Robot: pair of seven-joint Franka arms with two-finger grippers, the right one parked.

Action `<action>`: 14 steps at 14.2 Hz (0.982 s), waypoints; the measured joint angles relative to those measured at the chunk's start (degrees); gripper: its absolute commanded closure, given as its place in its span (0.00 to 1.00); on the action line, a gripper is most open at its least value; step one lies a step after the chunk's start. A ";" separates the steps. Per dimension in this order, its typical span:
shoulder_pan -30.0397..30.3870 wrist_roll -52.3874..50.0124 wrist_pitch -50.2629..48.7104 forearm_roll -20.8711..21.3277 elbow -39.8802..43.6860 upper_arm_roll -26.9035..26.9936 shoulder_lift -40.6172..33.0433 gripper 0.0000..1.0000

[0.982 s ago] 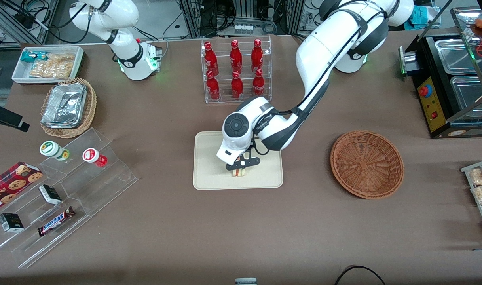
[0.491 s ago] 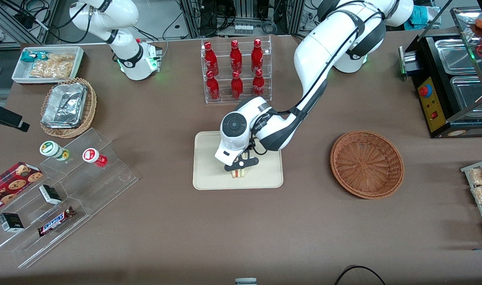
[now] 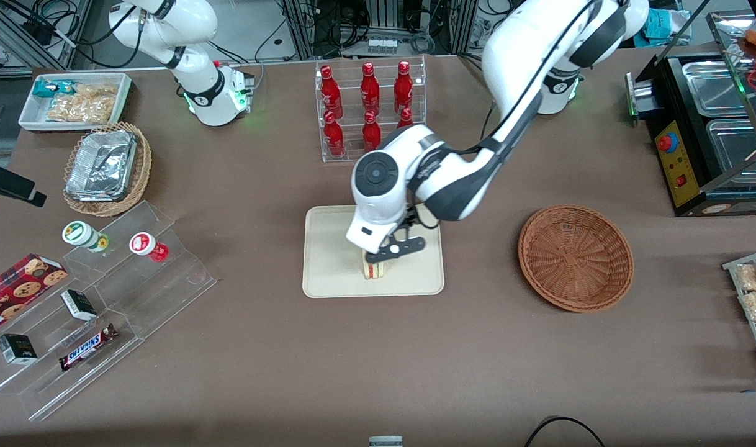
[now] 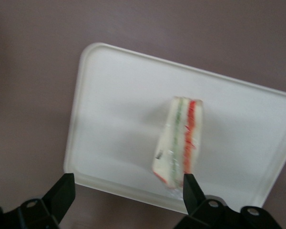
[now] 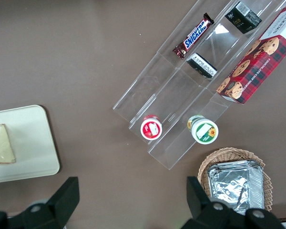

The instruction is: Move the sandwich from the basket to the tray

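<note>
The sandwich (image 3: 373,269) rests on the cream tray (image 3: 334,248), near the middle of the tray, with its red and green filling edge showing. My gripper (image 3: 395,249) is rising well above it, open and holding nothing. In the left wrist view the sandwich (image 4: 178,140) lies free on the tray (image 4: 114,105), while the gripper (image 4: 127,183) has its black fingers (image 4: 62,191) spread wide and off it. The right wrist view also catches the sandwich (image 5: 1,145) on the tray (image 5: 35,143). The reddish-brown basket (image 3: 575,257) sits beside the tray toward the working arm's end, with nothing in it.
A clear rack of red bottles (image 3: 370,112) stands just past the tray, farther from the front camera. A stepped acrylic rack with snacks (image 3: 99,298), a wicker basket of foil trays (image 3: 105,167) and a white snack bin (image 3: 74,99) lie toward the parked arm's end. A black appliance (image 3: 701,136) sits at the working arm's end.
The gripper was down around the sandwich on the tray. It has since let go and risen, with the arm lifting away. The sandwich stays on the tray.
</note>
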 measured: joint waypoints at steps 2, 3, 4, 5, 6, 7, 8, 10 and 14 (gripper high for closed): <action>3.69 1.22 -0.96 -0.01 -3.39 -0.06 -2.97 0.00; 5.28 2.52 -0.97 -0.03 -5.82 -0.10 -4.56 0.00; 6.83 3.92 -0.97 -0.05 -8.30 -0.12 -6.22 0.00; 8.49 5.81 -0.97 -0.33 -10.79 -0.14 -7.97 0.00; 10.26 8.50 -0.98 -1.15 -13.22 -0.15 -9.89 0.00; 12.23 11.87 -1.05 -2.37 -15.65 -0.14 -12.05 0.00; 14.20 15.18 -1.26 -3.45 -17.93 -0.13 -14.28 0.00; 18.13 21.15 -1.86 -5.08 -22.62 -0.12 -19.22 0.00; 25.41 32.58 -5.82 -6.63 -30.19 -0.07 -28.95 0.00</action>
